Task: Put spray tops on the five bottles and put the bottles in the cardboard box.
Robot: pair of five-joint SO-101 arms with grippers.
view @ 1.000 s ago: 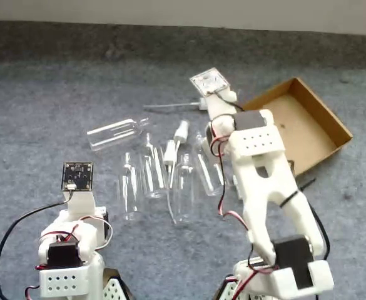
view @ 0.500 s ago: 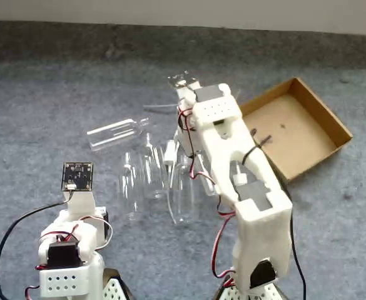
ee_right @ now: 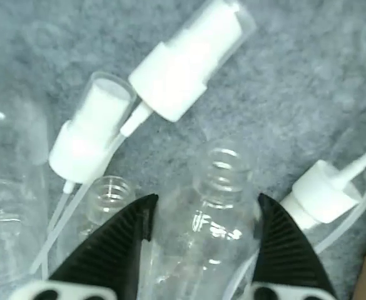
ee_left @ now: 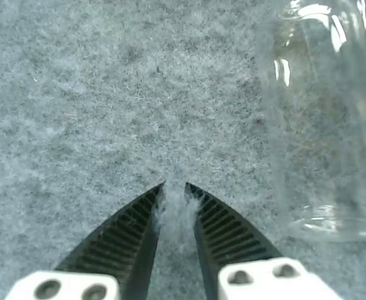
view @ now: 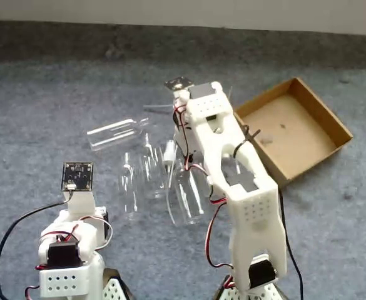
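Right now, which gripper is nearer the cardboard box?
Right. The right gripper hangs over the bottles lying just beside the cardboard box; the left gripper sits beyond the bottles, on the side away from it.

Both arms have white plastic shells. Right arm (view: 233, 162), centre frame: boxy links, a panel of small dot holes, black servo blocks, thin red, black and white leads looping alongside. Left arm (view: 70, 250), lower left: black servo, red leads, black cable trailing off left, dark square circuit board (view: 77, 177) on top. Left tool (ee_left: 173, 194) and right tool (ee_right: 204, 206): black ribbed jaws on white mounts with round holes.
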